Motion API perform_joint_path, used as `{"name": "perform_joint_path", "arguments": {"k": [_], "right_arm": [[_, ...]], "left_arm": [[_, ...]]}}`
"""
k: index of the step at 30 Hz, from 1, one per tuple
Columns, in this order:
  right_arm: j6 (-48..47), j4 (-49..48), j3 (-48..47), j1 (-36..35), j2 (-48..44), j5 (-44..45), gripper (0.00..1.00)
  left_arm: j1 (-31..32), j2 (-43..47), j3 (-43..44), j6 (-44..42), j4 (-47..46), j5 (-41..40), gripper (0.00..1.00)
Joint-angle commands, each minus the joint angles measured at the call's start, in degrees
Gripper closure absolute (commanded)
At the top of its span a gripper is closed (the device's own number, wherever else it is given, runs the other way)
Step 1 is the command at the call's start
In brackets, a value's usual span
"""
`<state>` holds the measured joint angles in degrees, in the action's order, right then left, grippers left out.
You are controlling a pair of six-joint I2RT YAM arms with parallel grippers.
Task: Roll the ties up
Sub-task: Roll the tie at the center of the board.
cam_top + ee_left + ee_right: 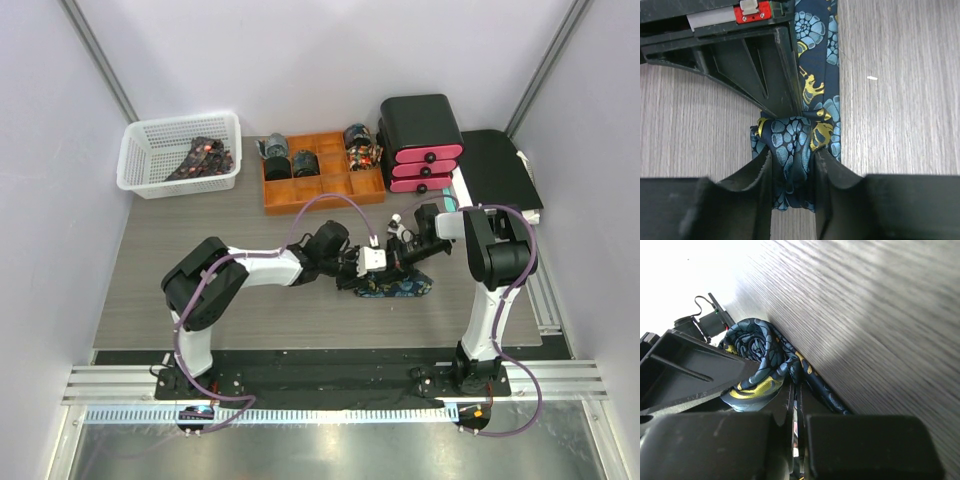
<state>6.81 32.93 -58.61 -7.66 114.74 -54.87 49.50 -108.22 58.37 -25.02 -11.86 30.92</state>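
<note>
- Near edge: both arm bases bolted to a silver aluminium rail (330, 385). L arm reaches right, R arm leans in and left; they meet mid-table.
- Grey wood-grain table (200, 240) carries everything else.
- Dark navy fabric necktie w/ teal shell and gold pattern (790, 142) lies mid-table, just right of centre. One end is coiled into a small tight roll; the rest runs flat away from the roll along the tabletop.
- Left gripper (792, 161): black fingers (757, 177) pressed on both sides of the roll, clamped on it, fabric bulging between them.
- Right gripper (796, 427): jaws drawn together, only a thin slit left. A sliver of patterned fabric shows in that slit, so it seems pinched on the tie's flat band just beside the roll. In the L wrist view its finger lies along the band's edge, touching the roll.
- Far left: white plastic lattice basket (135, 165) w/ loose dark ties w/ red specks (205, 155) heaped inside.
- Far centre: orange plastic tray w/ compartments (325, 201). Rolled ties (275, 150) sit in several back compartments; front ones hold nothing I can make out.
- Far right, touching the tray's end: black mini drawer unit w/ three pink drawer fronts (425, 155).
- Beside it, further right: a flat black slab (500, 165), can't tell what it is.
</note>
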Motion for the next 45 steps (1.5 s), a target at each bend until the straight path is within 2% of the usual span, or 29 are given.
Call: {"name": "perform_joint_path", "arguments": {"k": [1, 4, 8, 17, 25, 28, 31, 32, 35, 38, 39, 42, 45], "right_arm": [[0.7, -3.1, 0.1, -0.4, -1.6, 11.4, 0.95], [0.4, -1.3, -1.6, 0.1, -2.9, 10.3, 0.89], [-0.6, 1.9, -2.9, 1.6, -5.1, 7.6, 0.76], [-4.7, 6.8, -1.1, 6.1, -10.6, 0.4, 0.58], [-2.1, 1.1, 1.3, 4.9, -10.5, -1.4, 0.53], [-1.6, -0.7, 2.3, 3.4, -9.8, 0.5, 0.55], [-1.8, -1.6, 3.1, 2.7, -8.5, 3.8, 0.72], [-2.0, -1.4, 3.1, 2.7, -7.9, 4.7, 0.84], [-3.1, -0.6, 3.4, 2.7, -6.7, 7.9, 0.99], [-3.5, -0.2, 3.3, 2.7, -5.9, 10.2, 0.99], [-3.7, 0.0, 3.3, 2.7, -5.8, 11.6, 0.99], [-4.4, 0.7, 3.3, 2.7, -4.7, 13.4, 0.99], [-4.4, 1.8, 2.3, 2.7, -3.4, 15.2, 0.99]], "left_arm": [[1.9, -2.8, 2.5, -4.9, 14.8, -6.1, 0.83], [3.2, -4.4, 4.5, -6.9, 20.2, -10.2, 0.87], [3.8, -6.9, 6.9, -7.0, 27.1, -13.1, 0.88], [3.9, -11.3, 11.3, -5.0, 31.5, -13.1, 0.87], [3.9, -12.3, 12.8, -5.0, 32.9, -11.8, 0.84], [3.9, -12.4, 13.3, -5.0, 33.4, -11.6, 0.83], [3.8, -12.4, 13.4, -4.6, 33.6, -11.4, 0.82], [3.8, -12.3, 13.4, -4.5, 33.5, -11.4, 0.81], [3.4, -11.5, 13.4, -4.2, 33.5, -11.0, 0.73], [2.3, -9.4, 12.9, -2.8, 32.3, -8.2, 0.55], [1.9, -8.7, 12.6, -1.4, 30.5, -7.5, 0.45], [0.5, -5.0, 10.9, 0.6, 26.9, -3.9, 0.29], [-0.5, -2.0, 9.6, 3.2, 21.5, -1.1, 0.24]]}}
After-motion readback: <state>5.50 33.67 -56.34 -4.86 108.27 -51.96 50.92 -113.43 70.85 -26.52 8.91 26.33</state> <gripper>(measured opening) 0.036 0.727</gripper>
